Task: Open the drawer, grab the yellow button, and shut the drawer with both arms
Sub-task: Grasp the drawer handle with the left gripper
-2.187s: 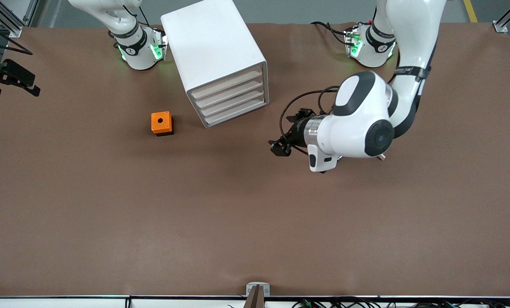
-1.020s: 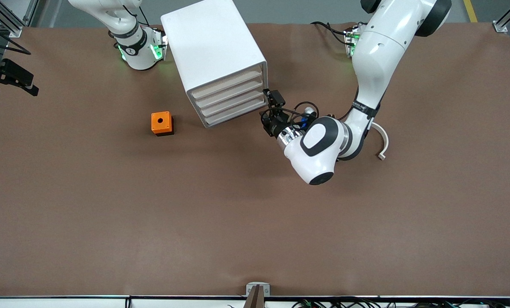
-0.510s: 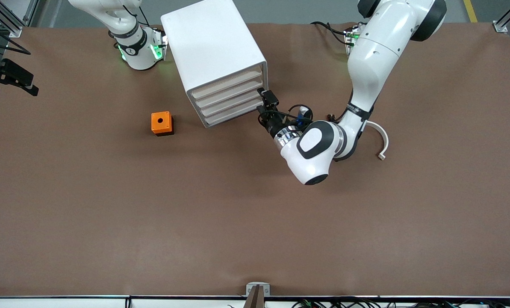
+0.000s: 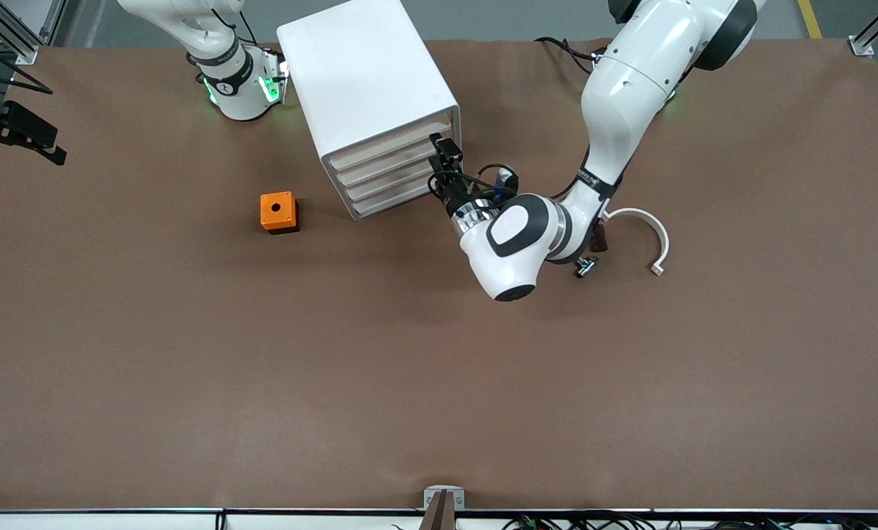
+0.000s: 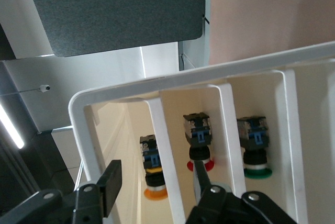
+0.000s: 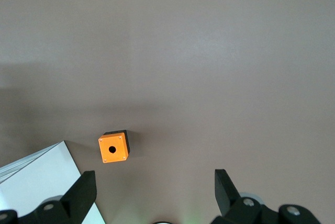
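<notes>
The white cabinet (image 4: 369, 88) stands near the robots' bases. Its uppermost drawer (image 4: 391, 145) sits flush with the three below it. In the left wrist view I look into the cabinet's front: the orange-capped button (image 5: 153, 174) lies in the top drawer (image 5: 137, 140). My left gripper (image 4: 441, 163) is open at the drawer fronts, at the cabinet's end toward the left arm. Its fingers straddle the top drawer's height in the left wrist view (image 5: 155, 182), empty. My right gripper (image 4: 23, 136) waits high over the right arm's end of the table, open and empty (image 6: 155, 192).
An orange cube with a black hole (image 4: 279, 212) sits beside the cabinet, toward the right arm's end; it also shows in the right wrist view (image 6: 113, 148). A red-capped button (image 5: 199, 148) and a green-capped one (image 5: 255, 150) lie in lower drawers. A white curved piece (image 4: 652, 235) lies by the left arm.
My left gripper has swung from over the table to the cabinet's front and come down to the top drawer. The drawers and the right arm have not moved.
</notes>
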Robot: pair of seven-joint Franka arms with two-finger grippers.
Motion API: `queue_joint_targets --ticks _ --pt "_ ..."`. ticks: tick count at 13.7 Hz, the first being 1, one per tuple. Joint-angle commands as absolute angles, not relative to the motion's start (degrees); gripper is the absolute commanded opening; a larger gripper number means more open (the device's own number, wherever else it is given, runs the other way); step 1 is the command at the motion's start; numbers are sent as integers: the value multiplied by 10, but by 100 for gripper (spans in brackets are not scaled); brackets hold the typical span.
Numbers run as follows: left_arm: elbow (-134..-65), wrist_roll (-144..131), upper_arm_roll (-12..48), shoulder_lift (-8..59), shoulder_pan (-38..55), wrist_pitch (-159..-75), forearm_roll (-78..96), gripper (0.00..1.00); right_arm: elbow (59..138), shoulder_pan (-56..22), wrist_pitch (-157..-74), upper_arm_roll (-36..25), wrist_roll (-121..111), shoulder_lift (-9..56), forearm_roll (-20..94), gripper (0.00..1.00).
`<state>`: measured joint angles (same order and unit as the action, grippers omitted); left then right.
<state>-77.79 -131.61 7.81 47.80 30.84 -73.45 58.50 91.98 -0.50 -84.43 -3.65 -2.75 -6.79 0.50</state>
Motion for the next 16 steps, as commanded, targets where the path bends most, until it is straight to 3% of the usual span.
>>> queue_joint_targets --ticks 1,4,10,12,16 --pt "-789 -1338 78 478 316 -728 593 62 911 -4 -839 -37 -31 -67 2 100" --pt "-799 -1339 87 477 322 -723 595 61 909 -4 -839 -37 -31 -63 2 100" --pt "-824 -1339 93 482 340 -711 594 40 909 -5 -839 -37 -31 -63 2 100" --pt "-825 -1337 93 484 341 -710 594 38 909 -6 -839 -37 -31 -63 2 100" --pt "-824 -1337 94 485 348 -708 599 17 909 -6 -839 -37 -31 -63 2 100"
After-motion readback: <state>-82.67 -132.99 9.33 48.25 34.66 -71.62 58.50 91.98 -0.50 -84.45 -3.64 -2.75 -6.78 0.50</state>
